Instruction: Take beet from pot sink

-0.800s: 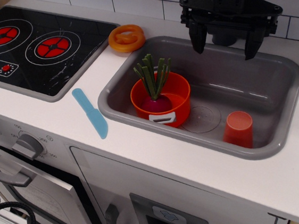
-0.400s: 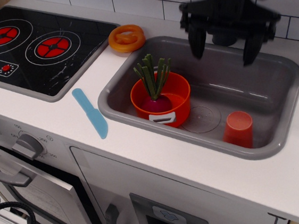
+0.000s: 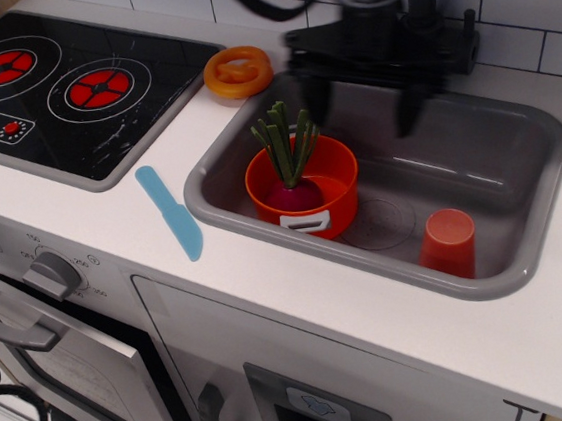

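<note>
The beet (image 3: 294,191) has a magenta bulb and upright green stalks. It stands inside the orange-red pot (image 3: 305,189), which sits at the left end of the grey sink (image 3: 495,143). A grey handle of the pot faces the front. My gripper (image 3: 363,106) is black and motion-blurred. It hangs open and empty above the sink's back wall, up and to the right of the beet's stalks, apart from them.
A small orange-red cup (image 3: 448,243) stands at the sink's front right. A flat orange ring disc (image 3: 237,72) lies on the counter behind the sink's left corner. A light blue toy knife (image 3: 172,213) lies left of the sink. A black stove top (image 3: 57,83) fills the far left.
My gripper has moved left along the back of the sink, from above its right half toward the pot. The beet, pot and cup have not moved.
</note>
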`<act>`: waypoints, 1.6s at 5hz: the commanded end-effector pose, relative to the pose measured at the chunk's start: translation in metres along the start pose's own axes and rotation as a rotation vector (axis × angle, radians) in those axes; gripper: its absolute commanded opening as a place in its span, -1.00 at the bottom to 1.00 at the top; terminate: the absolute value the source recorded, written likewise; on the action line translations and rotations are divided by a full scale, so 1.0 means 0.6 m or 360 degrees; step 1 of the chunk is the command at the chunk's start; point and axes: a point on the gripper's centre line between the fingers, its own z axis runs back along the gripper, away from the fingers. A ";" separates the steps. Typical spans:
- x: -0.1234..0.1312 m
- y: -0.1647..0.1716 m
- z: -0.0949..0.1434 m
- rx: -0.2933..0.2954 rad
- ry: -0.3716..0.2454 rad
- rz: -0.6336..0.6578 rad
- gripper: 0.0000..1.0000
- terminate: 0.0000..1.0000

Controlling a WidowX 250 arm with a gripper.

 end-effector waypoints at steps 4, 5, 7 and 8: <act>0.022 0.067 -0.046 0.0133 -0.0070 0.0045 1.00 -1.00; 0.022 0.062 -0.055 0.0147 -0.0067 0.0058 1.00 -1.00; 0.024 0.061 -0.057 0.0189 -0.0044 0.0099 -1.00 -1.00; 0.028 0.066 -0.047 0.0200 -0.0126 0.0181 -1.00 -1.00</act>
